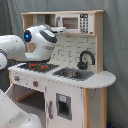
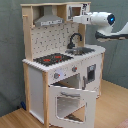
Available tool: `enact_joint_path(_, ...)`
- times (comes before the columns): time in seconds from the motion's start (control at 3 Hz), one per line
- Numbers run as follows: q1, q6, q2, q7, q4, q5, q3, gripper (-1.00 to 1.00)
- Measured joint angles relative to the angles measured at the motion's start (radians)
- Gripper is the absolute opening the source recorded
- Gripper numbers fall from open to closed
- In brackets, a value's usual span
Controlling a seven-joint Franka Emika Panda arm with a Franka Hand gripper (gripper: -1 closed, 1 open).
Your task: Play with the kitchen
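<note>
Curtain (image 2: 10, 60), grey, backs the scene in the second exterior view; wood floor (image 2: 115, 107) below. The kitchen (image 2: 60, 65) stands centre, oven door (image 2: 70, 105) hanging open, hob (image 2: 52, 59) red-ringed, faucet (image 2: 75, 40) black. Gripper (image 2: 75, 19) is in front of the microwave; fingers' state cannot be told.
</note>
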Motion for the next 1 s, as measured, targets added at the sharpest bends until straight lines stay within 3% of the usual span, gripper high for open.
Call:
enact_joint_path(0.67,-0.138,-0.012,0.006,0.028,0.088,0.006,0.117,1.0)
enact_joint_path(1.0,-0.174,-0.06,0.007,0.063,0.146,0.007,0.162,1.0)
